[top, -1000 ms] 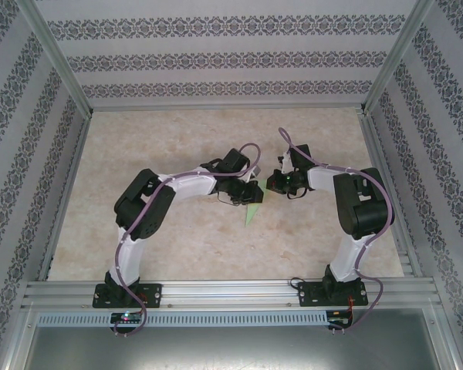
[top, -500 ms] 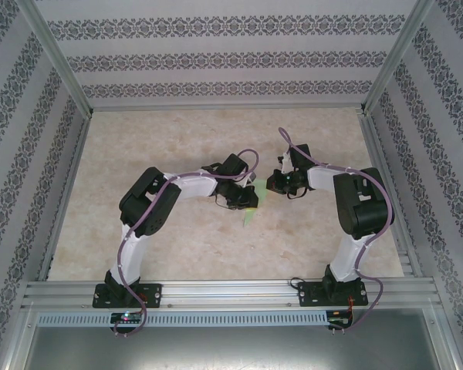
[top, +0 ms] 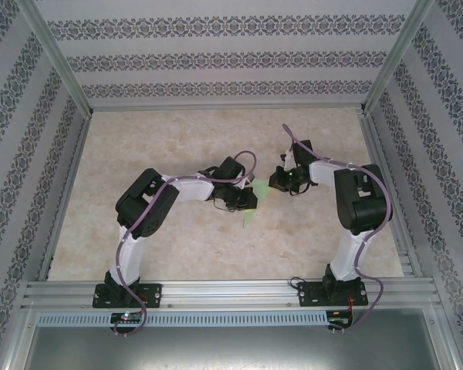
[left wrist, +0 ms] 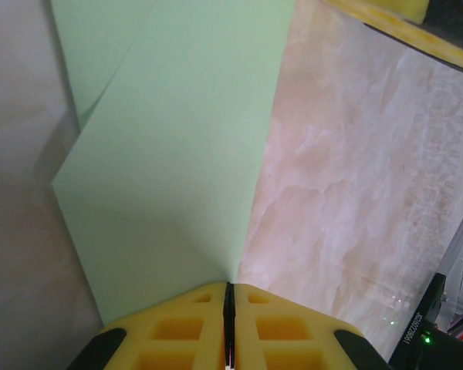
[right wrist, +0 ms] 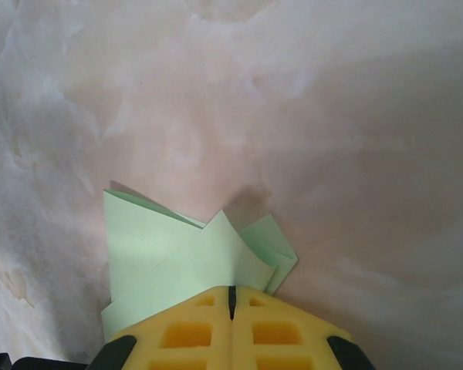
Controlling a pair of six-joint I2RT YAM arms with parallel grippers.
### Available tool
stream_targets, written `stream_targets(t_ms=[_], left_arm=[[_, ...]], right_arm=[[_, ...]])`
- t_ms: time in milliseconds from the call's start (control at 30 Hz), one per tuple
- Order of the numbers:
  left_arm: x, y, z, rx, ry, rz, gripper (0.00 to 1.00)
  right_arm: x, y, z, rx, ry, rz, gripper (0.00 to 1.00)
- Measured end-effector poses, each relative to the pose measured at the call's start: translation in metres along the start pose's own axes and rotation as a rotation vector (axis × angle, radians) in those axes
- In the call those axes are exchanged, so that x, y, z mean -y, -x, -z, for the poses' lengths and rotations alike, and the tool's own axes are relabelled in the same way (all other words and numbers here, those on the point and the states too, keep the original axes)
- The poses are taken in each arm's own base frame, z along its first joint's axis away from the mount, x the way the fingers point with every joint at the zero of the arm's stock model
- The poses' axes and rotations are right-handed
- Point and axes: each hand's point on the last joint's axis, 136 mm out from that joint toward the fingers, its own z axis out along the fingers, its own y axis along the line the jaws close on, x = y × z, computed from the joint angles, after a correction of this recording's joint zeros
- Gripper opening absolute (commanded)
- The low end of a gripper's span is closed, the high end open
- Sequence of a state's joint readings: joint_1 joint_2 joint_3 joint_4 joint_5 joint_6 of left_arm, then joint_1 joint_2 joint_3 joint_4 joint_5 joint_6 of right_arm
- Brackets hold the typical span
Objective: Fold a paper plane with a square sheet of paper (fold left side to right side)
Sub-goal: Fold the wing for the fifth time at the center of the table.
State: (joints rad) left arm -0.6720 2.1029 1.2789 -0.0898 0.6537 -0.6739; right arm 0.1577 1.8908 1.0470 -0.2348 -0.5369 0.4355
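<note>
Paper plane point(left wrist: 170, 154) clamped by left gripper point(left wrist: 228, 288) & right gripper point(right wrist: 231, 293), opp. ends.

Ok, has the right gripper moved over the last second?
Yes, slightly: the right gripper has drifted rightward, toward the table's right rail, still shut on the folded green paper.

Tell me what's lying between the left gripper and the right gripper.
The folded green paper bridges the gap between the left gripper and the right gripper. This is clearest in the top external view.
</note>
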Motion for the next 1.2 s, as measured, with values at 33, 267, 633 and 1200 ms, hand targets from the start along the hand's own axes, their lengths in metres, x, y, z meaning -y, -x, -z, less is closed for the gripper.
stream_targets(t_ms=[33, 267, 633, 1200], left_arm=[[0.000, 0.000, 0.000, 0.001, -0.001, 0.000, 0.12], [0.000, 0.000, 0.000, 0.004, -0.004, 0.003, 0.12], [0.000, -0.001, 0.001, 0.017, -0.013, -0.003, 0.12], [0.000, -0.010, 0.008, 0.014, -0.023, 0.003, 0.20]], right_arm=[[0.000, 0.001, 0.000, -0.003, 0.001, -0.001, 0.00], [-0.001, 0.005, -0.002, -0.028, 0.006, -0.015, 0.00], [0.002, 0.015, -0.001, -0.039, 0.039, -0.046, 0.00], [0.011, 0.038, 0.013, 0.027, 0.097, -0.053, 0.00]])
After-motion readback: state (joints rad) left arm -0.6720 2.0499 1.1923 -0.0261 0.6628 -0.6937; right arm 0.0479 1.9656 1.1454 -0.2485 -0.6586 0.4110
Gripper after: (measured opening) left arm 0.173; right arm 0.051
